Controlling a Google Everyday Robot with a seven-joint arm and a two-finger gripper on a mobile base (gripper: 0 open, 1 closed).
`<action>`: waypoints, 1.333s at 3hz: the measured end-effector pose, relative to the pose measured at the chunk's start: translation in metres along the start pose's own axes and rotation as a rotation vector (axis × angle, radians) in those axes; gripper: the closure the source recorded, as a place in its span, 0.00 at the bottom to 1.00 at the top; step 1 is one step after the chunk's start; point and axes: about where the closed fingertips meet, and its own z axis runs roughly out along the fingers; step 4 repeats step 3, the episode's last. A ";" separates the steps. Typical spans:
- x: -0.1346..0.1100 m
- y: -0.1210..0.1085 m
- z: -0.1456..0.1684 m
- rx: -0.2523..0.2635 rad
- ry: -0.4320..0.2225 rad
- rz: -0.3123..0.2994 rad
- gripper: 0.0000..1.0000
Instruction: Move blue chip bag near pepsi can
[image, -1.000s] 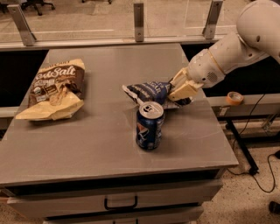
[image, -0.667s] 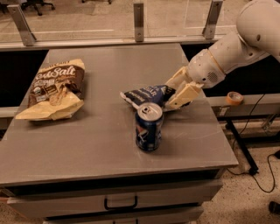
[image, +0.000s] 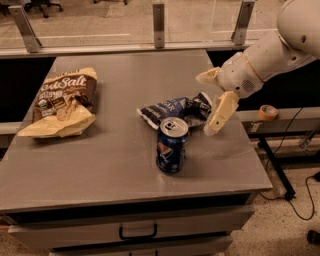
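Note:
The blue chip bag (image: 172, 110) is a small crumpled navy foil bag lying on the grey table (image: 115, 165), just behind the pepsi can (image: 171, 145). The can stands upright, dark blue with a silver top. My gripper (image: 209, 102) is at the bag's right end, raised a little, with its two cream fingers spread wide apart. One finger (image: 220, 113) hangs down to the right of the bag, the other (image: 207, 76) points left above it. Neither finger holds the bag.
A larger brown-and-cream "Salt" chip bag (image: 61, 102) lies at the table's left. A glass rail with metal posts (image: 158, 19) runs along the back edge. A tape roll (image: 268, 112) sits on a ledge to the right. A drawer handle (image: 138, 233) is below the front edge.
The gripper's fingers have opened off the blue chip bag. The bag now lies free on the table behind the can.

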 end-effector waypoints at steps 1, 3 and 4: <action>0.006 -0.010 -0.034 0.097 0.056 -0.027 0.00; 0.018 -0.010 -0.098 0.280 0.154 -0.020 0.00; 0.018 -0.010 -0.098 0.280 0.154 -0.020 0.00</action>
